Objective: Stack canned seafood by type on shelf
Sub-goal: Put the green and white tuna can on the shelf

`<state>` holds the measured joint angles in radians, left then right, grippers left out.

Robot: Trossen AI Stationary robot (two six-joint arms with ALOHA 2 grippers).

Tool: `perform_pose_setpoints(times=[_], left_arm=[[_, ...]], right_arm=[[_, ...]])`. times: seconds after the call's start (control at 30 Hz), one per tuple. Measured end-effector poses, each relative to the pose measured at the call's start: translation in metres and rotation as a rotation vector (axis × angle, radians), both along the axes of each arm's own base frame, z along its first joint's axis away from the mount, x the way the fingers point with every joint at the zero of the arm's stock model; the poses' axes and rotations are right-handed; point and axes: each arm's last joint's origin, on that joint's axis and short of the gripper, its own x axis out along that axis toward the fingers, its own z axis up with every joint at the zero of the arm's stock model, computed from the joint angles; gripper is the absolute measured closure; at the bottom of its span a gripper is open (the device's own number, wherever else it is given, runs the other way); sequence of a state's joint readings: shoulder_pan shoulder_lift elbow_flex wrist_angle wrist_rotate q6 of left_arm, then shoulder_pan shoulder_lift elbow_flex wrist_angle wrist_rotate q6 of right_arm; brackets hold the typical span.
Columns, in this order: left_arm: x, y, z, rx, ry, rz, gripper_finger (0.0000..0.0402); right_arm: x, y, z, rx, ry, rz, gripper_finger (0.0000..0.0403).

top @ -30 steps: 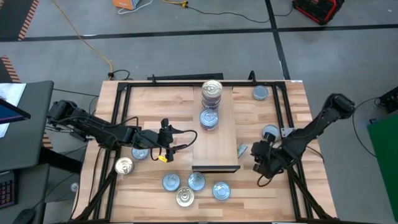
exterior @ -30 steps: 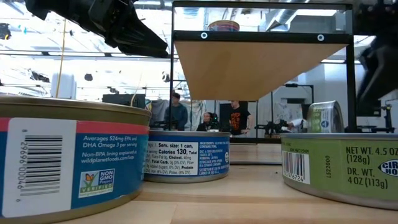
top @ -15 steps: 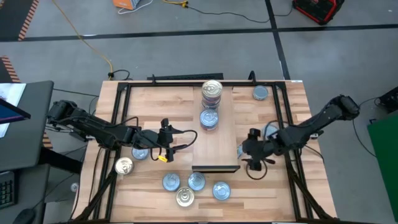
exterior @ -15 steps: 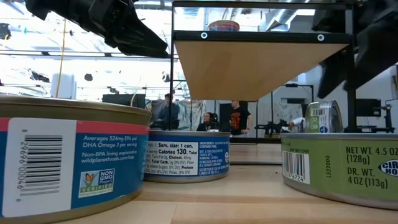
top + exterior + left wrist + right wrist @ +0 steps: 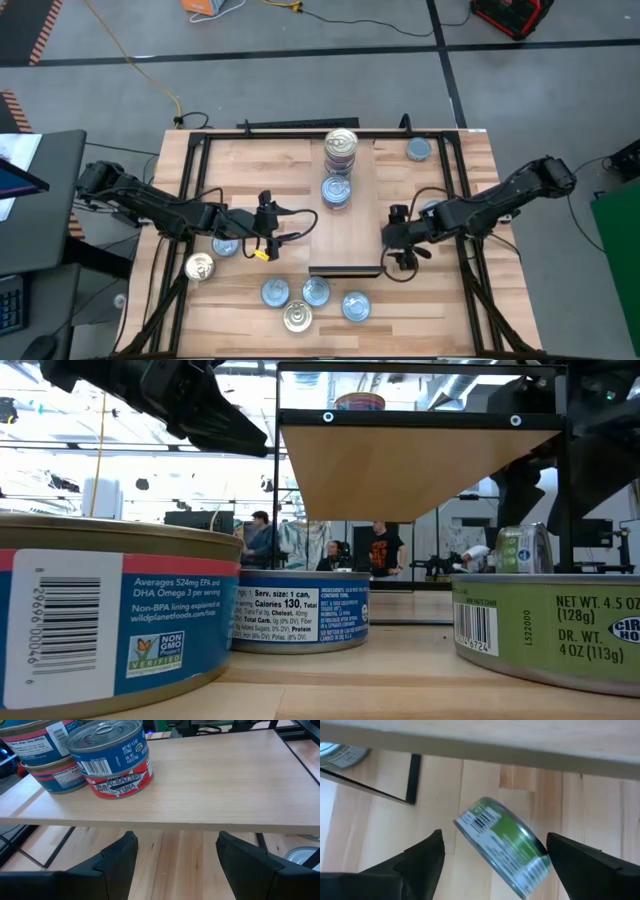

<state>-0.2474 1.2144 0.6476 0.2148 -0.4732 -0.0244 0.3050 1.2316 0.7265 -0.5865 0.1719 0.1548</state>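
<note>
The shelf (image 5: pixel 352 225) is a light-wood board in the middle of the table. It carries a tall stack of tins (image 5: pixel 341 148) at its far end and a single blue-and-red tin (image 5: pixel 112 757) nearer the middle. A green-labelled tin (image 5: pixel 502 845) stands on its rim on the tabletop by the shelf's right edge. My right gripper (image 5: pixel 495 839) is open, pointing down at this tin with a finger on either side and nothing touching. My left gripper (image 5: pixel 176 840) is open and holds nothing, and it hovers level at the shelf's left edge.
Loose tins lie flat on the tabletop: several near the front edge (image 5: pixel 316 291), two at the left (image 5: pixel 200 266) and two at the right (image 5: pixel 419 150). Black frame bars (image 5: pixel 462 190) run along the table's sides. In the low view, people stand in the room beyond.
My right gripper has moved a little toward the shelf from just right of it, rolling and tipping as it went, and now stands over the tin that rests on its rim. The tins and my left gripper have stayed put.
</note>
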Motion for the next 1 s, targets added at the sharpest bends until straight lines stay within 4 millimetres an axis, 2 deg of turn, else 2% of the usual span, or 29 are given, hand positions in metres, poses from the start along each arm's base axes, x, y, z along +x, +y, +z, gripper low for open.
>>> perform_pose_setpoints(times=[0.2, 0.43, 0.67, 0.77, 0.97, 1.0], left_arm=[[0.000, 0.000, 0.000, -0.006, 0.003, -0.018, 0.0143], [0.000, 0.000, 0.000, -0.006, 0.002, -0.018, 0.0143], [0.000, 0.000, 0.000, -0.002, 0.003, -0.019, 0.0143], [0.000, 0.000, 0.000, -0.002, 0.003, -0.019, 0.0143], [0.000, 0.000, 0.000, -0.002, 0.002, -0.019, 0.0143], [0.000, 0.000, 0.000, -0.002, 0.002, -0.019, 0.0143]], right_arm=[[-0.001, 0.003, -0.003, -0.007, 0.024, 0.014, 0.0061], [-0.006, 0.002, -0.026, -0.013, 0.127, -0.024, 0.0096], [-0.008, 0.006, -0.026, 0.012, 0.133, -0.053, 0.0130], [-0.009, 0.009, -0.025, 0.018, 0.126, -0.044, 0.0156], [-0.005, 0.013, -0.023, 0.041, 0.076, -0.039, 0.0235], [-0.004, 0.013, -0.023, 0.042, 0.071, -0.039, 0.0237]])
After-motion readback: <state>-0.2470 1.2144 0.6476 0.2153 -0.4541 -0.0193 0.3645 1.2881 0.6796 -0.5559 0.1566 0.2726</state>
